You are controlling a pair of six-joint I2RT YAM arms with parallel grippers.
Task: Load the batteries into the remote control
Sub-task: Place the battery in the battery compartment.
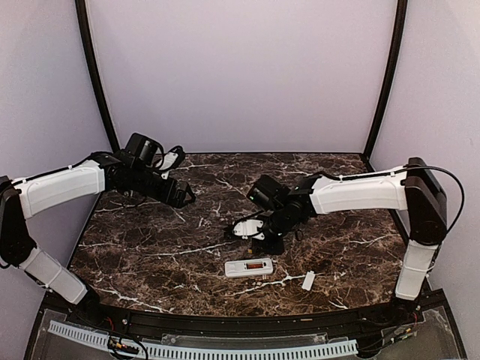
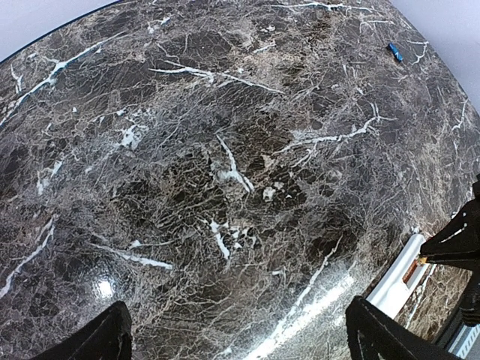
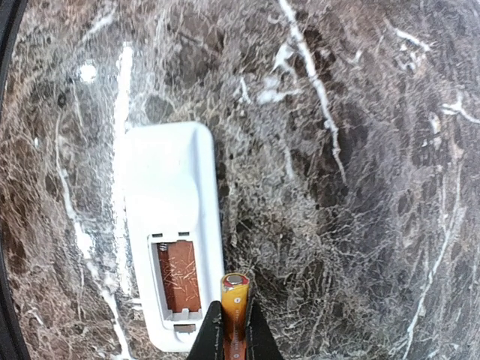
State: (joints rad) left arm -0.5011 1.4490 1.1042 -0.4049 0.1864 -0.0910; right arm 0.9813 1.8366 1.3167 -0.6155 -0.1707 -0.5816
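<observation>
The work surface is a dark brown marble-pattern table with white veining, enclosed by plain pale walls and two curved black poles at the far corners. A white perforated strip runs along the near edge. The remote control lies flat near the middle of the table, toward the near edge, with its battery bay facing up. The white cover piece lies apart from it to the right. The right gripper is positioned just beyond the far side of the remote control, its fingers clamped on one orange battery. The battery's metal end points away from the wrist, beside the bay and outside it. The left gripper is at the far left, well apart from the remote control, with its jaws spread wide and nothing between them. The bay interior appears orange-brown; whether a battery already sits in it cannot be determined. The left wrist view shows the remote control partly hidden by the left gripper's finger. A small blue item on the table is too small to identify.
</observation>
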